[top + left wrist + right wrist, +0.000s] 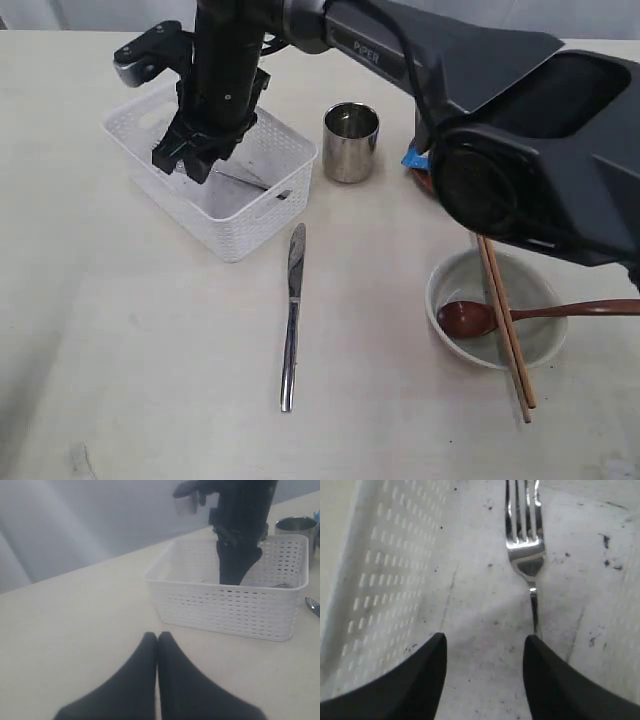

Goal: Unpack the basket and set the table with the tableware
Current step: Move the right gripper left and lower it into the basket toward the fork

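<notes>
Right end effector (485, 641) down inside basket (385, 575), jaws apart, empty. Handle of fork (524, 545) lines up with one finger, not gap: closing could shove fork aside. Left end effector (157, 636) closed.

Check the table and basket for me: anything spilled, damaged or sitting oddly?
Nothing is spilled or broken. Two small things stand out. The chopsticks lie across the bowl with their ends overhanging its rim, beside the wooden spoon resting inside. The basket floor around the fork carries dark specks and scuffs.
</notes>
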